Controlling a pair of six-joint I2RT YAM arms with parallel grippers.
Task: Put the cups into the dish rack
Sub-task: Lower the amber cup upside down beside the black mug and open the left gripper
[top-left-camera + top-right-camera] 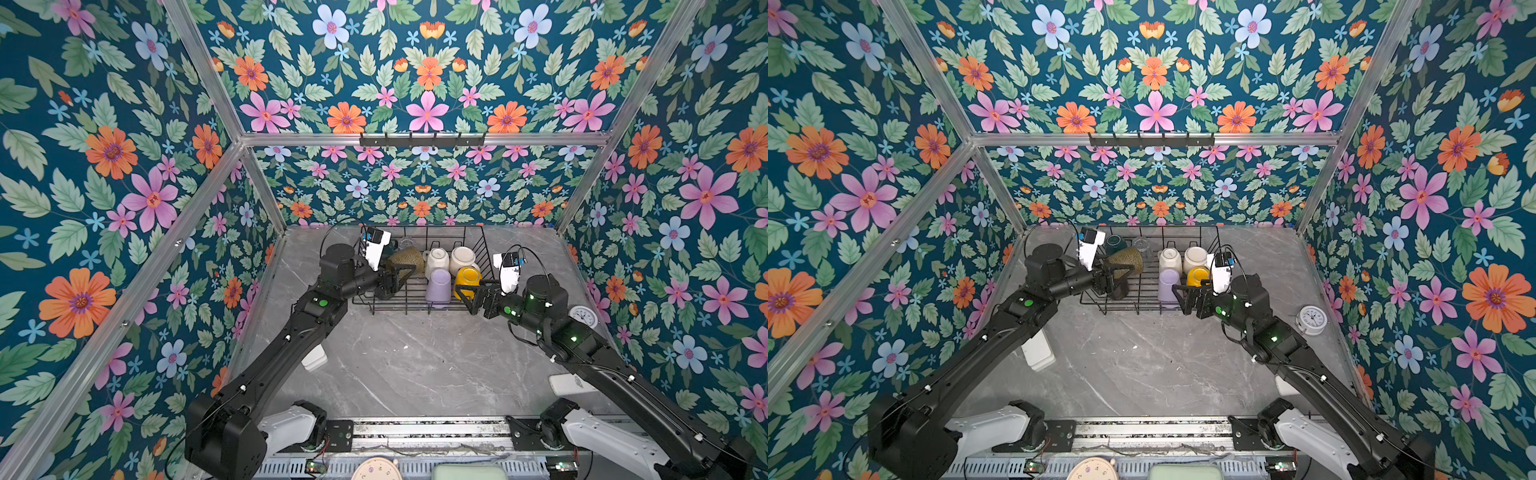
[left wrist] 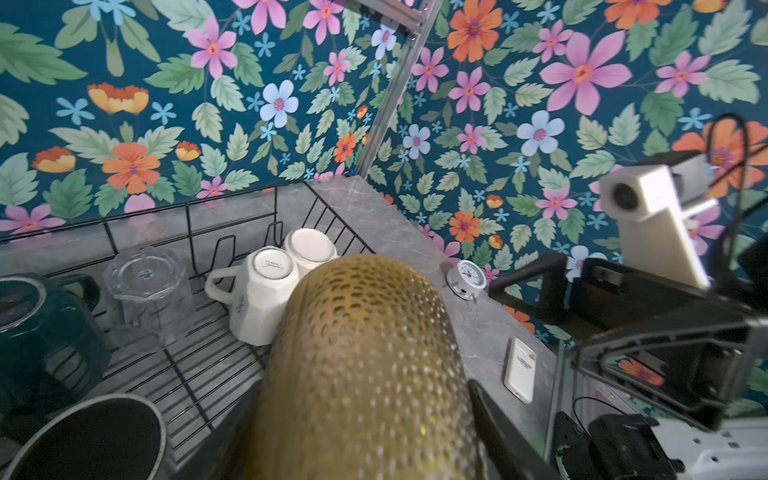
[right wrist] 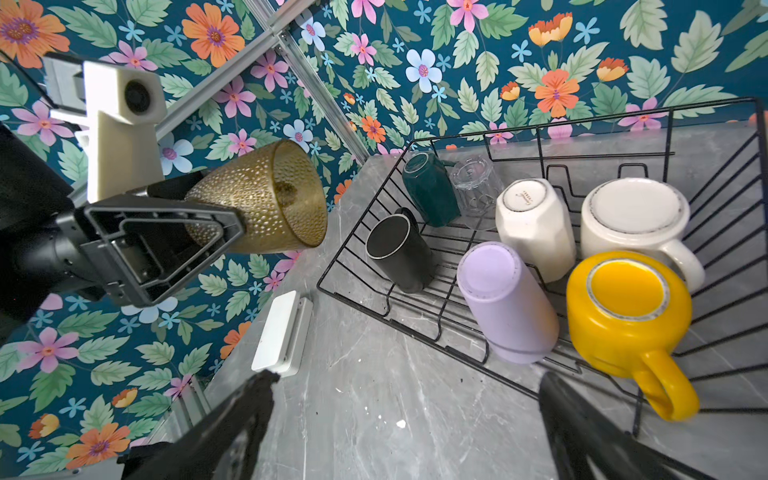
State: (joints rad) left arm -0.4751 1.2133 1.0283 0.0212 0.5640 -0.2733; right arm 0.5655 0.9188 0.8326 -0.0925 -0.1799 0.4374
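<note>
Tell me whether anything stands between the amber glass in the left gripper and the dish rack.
Nothing visible does. The left gripper holds the amber glass above the dish rack; below it, bare wires lie between the black mug and the lilac tumbler.

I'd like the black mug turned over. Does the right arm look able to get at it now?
Probably not cleanly: the left gripper, holding the amber glass, hangs just over the black mug, and the lilac tumbler stands between it and the open right gripper.

Amber glass (image 2: 365,365), dish rack (image 2: 195,374) behind
</note>
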